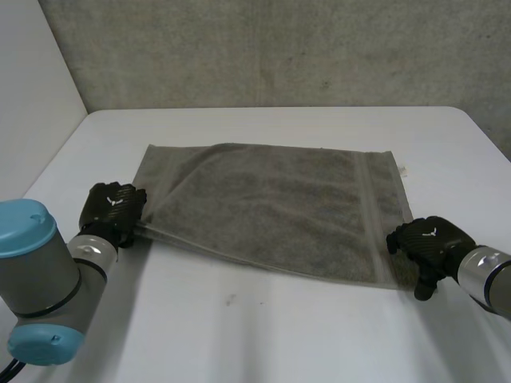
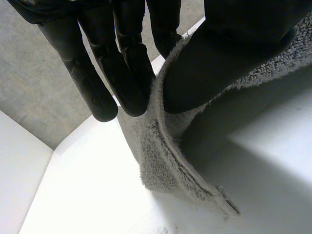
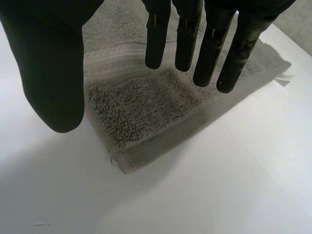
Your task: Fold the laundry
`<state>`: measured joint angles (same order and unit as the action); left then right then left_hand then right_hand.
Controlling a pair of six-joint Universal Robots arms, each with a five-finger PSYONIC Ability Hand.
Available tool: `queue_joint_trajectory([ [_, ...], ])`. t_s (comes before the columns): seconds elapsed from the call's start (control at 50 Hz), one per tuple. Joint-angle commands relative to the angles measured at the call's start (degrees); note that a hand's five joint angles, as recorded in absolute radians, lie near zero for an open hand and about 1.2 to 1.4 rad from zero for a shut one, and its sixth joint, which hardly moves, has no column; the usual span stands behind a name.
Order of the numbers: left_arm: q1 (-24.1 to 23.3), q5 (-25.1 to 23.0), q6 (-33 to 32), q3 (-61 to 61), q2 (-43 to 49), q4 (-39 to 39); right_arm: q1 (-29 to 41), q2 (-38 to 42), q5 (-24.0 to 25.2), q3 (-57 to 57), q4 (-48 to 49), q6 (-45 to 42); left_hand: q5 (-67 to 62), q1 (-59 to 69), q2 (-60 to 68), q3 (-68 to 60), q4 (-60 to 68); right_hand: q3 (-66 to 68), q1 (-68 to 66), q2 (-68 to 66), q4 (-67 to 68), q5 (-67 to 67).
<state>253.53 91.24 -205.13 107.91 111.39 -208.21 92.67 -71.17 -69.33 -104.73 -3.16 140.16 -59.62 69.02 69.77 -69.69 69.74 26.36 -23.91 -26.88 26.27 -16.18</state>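
On the white desk, a grey towel is laid flat. Soft, limp, light terry is expected; corners are best gripped. Near-left corner is pinched between left hand thumb and fingers; right hand fingers are held straight, parted, over near-right corner.

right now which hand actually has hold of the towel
The left hand: it pinches the towel's edge by a near corner between thumb and fingers. The right hand hangs open over the other near corner, which lies flat.
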Motion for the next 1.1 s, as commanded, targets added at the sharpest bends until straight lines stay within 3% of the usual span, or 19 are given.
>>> queue_joint_trajectory([
  [0.02,0.29,-0.09,0.08,0.02,-0.03,0.00,-0.39,-0.02,-0.28,-6.45,9.84,0.11,-10.38,10.98,10.23,-10.31,10.26,4.24,-6.70,-3.73,4.33,-4.42],
  [1.1,0.29,-0.18,0.08,0.20,-0.03,0.17,0.22,4.46,-0.54,-1.36,18.45,3.71,-10.38,10.98,10.23,-10.31,10.26,23.41,-25.87,-22.90,23.50,-23.59],
])
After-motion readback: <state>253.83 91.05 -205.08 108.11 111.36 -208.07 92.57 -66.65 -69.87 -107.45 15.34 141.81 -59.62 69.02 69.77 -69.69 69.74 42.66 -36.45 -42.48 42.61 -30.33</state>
